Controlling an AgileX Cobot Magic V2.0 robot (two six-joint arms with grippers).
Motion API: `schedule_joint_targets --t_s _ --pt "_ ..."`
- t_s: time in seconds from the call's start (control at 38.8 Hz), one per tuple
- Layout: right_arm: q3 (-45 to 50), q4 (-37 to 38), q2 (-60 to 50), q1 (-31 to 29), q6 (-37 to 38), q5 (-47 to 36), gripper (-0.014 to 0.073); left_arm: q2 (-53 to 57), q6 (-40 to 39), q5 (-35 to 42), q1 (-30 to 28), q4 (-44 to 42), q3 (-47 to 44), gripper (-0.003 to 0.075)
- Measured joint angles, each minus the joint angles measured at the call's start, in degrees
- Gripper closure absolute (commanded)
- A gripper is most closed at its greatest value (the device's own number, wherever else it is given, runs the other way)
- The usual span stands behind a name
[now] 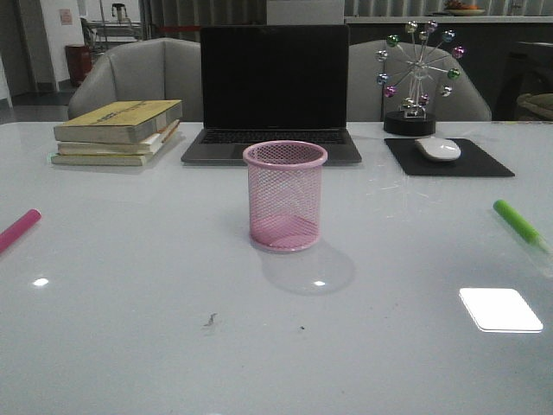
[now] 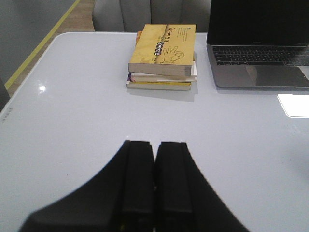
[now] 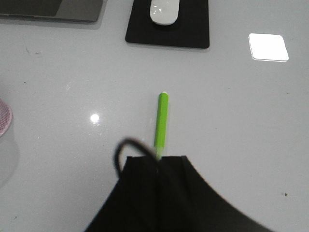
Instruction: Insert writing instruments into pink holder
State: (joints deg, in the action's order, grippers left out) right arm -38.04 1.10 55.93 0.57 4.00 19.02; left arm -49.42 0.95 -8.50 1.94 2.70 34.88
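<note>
Legible text was scarce. The yellow-covered top book [image 2: 164,49] of the stack carried a dark printed band of characters along its cover beside a line drawing of a hand — the characters were too blurred to read. Small print near the cover's far corner was likewise illegible. The grey laptop keyboard [image 2: 260,54] showed key legends — none could be made out. A pale notice on the far wall [image 1: 66,15] bore a reddish mark, unreadable. No brands or numbers were discernible elsewhere.
</note>
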Motion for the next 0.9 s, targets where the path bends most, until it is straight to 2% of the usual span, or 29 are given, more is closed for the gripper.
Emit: schedule_joint_targets --t_s 0.08,0.15,0.39,0.46,0.9 --pt "0.0 0.0 0.0 0.0 0.0 0.0 0.0559 0.4 0.0 0.7 0.0 0.0 0.0 0.0616" --pt "0.0 0.0 0.0 0.0 0.0 0.1 0.0529 0.5 0.0 1.0 0.0 0.0 0.0 0.057" --pt "0.0 0.0 0.0 0.0 0.1 0.4 0.0346 0.5 0.0 -0.6 0.0 0.0 0.0 0.0349" --pt "0.0 0.0 0.0 0.0 0.1 0.5 0.0311 0.5 0.0 -0.9 0.0 0.0 0.0 0.0311" --pt "0.0 0.5 0.0 0.0 0.1 3.2 0.0306 0.5 0.0 -1.3 0.0 0.0 0.0 0.0297"
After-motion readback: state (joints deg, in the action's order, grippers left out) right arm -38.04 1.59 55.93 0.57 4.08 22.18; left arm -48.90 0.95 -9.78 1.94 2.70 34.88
